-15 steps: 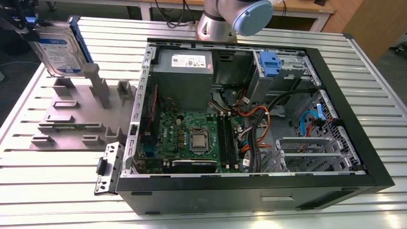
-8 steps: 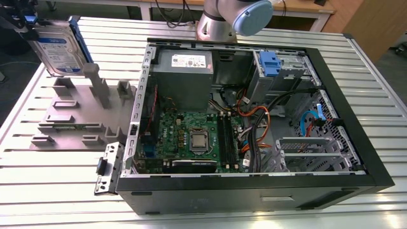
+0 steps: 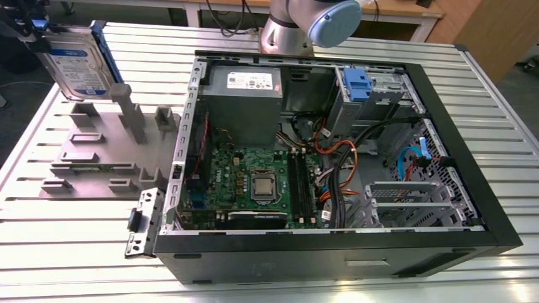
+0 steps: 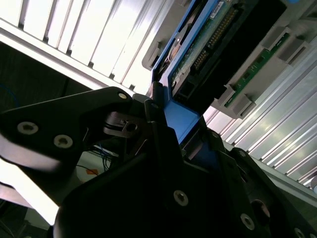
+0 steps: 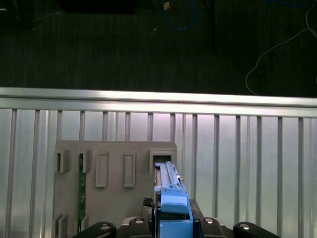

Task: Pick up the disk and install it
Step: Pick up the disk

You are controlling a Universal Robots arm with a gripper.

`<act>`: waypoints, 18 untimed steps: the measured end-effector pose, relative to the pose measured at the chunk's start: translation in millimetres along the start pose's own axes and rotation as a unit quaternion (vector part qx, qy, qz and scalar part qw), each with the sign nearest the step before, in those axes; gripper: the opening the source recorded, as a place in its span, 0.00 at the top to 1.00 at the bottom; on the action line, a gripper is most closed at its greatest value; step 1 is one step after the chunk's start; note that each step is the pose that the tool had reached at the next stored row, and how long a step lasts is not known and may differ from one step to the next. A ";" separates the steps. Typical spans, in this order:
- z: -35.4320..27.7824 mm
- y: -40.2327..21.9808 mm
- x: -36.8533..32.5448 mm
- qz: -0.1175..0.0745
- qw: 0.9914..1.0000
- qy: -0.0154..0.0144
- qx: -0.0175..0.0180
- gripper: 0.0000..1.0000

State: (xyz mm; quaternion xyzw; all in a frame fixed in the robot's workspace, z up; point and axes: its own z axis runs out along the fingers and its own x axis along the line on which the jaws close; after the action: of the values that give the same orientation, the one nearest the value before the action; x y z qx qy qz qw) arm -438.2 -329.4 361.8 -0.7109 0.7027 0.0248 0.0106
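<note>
The disk (image 3: 80,63) is a silver drive with a white-and-blue label and a blue rail frame. It stands upright at the exterior view's far left, over the tall posts of the grey holder fixture (image 3: 93,161). My gripper (image 3: 29,31) is shut on its upper end. In the second wrist view the black fingers (image 4: 163,148) clamp the blue rail (image 4: 181,121), and the disk's green circuit side (image 4: 208,47) points away from them. In the first wrist view the disk (image 5: 171,191) runs edge-on from the gripper (image 5: 173,220) toward a fixture slot (image 5: 161,159).
The open computer case (image 3: 471,126) lies at the exterior view's right, holding a grey power-supply box (image 3: 244,95), a silver cage with a blue latch (image 3: 358,85), a motherboard (image 3: 257,180) and loose cables (image 3: 337,158). The arm's base (image 3: 312,25) stands behind it. A green memory stick (image 5: 81,183) sits in the fixture.
</note>
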 end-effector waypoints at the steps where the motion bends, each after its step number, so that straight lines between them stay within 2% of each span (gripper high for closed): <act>1: -0.2 0.0 0.0 0.000 1.000 0.000 0.000 0.63; 18: -3.4 0.1 -0.2 0.000 1.000 0.000 0.000 0.63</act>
State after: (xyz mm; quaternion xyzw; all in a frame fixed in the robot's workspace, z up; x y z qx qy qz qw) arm -438.2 -329.4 365.1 -0.7109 0.7027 0.0249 0.0107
